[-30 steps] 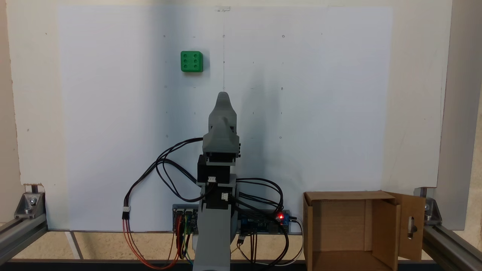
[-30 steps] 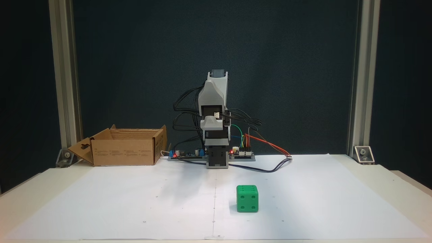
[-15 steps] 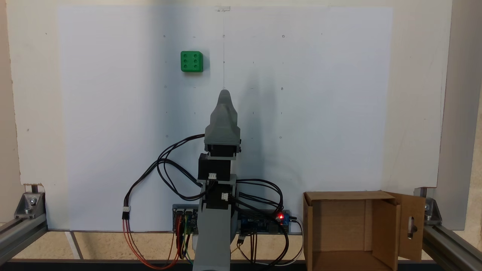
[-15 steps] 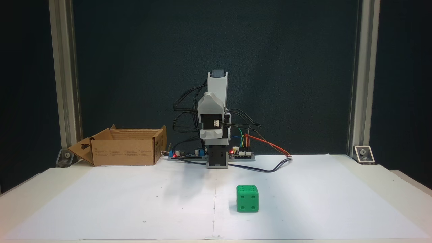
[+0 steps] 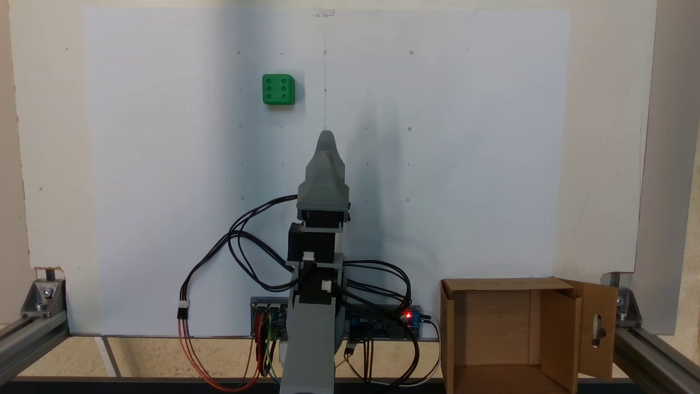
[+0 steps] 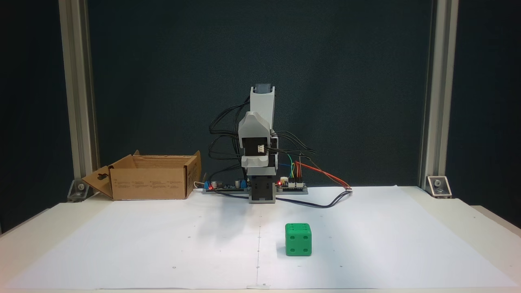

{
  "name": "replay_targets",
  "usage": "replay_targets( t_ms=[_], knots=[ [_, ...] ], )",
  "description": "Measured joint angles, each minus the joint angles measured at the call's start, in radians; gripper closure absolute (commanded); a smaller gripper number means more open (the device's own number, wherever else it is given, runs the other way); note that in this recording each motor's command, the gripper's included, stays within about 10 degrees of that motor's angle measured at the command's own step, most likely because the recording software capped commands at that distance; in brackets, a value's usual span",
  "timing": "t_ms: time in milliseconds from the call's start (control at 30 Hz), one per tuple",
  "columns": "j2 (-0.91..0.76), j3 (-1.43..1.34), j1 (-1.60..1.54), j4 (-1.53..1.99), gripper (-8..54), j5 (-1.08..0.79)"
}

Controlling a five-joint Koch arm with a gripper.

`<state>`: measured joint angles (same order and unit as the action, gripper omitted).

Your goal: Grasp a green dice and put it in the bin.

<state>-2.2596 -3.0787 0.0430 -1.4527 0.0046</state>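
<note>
The green dice (image 5: 278, 89) lies alone on the white paper, six pips up, far ahead of the arm and a little left of its line in a fixed view. In the other fixed view the dice (image 6: 298, 239) sits in the foreground, right of centre. My gripper (image 5: 326, 137) is a grey pointed shape held above the paper, well short of the dice, with nothing in it. From the front the gripper (image 6: 253, 122) points at the camera and only one tip shows. The bin (image 5: 495, 284), an open brown cardboard box, stands beside the arm's base, seen also as the bin (image 6: 150, 181).
Circuit boards (image 5: 383, 323) and loose cables (image 5: 240, 241) surround the arm's base. Aluminium frame posts (image 6: 77, 101) stand at both sides of the table. White paper (image 5: 465, 164) covers the work area around the dice.
Between one second and half a second ago the gripper tilted down a little and rolled straight. Since then it has held still. Dice and bin have not moved.
</note>
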Motion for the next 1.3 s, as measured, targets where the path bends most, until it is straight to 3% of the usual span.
replay_targets(
  t_ms=[1100,1300],
  knots=[
    [0.000,0.000,0.038,0.000,1.9,0.000],
    [0.000,0.037,0.048,0.169,2.3,0.000]
  ],
)
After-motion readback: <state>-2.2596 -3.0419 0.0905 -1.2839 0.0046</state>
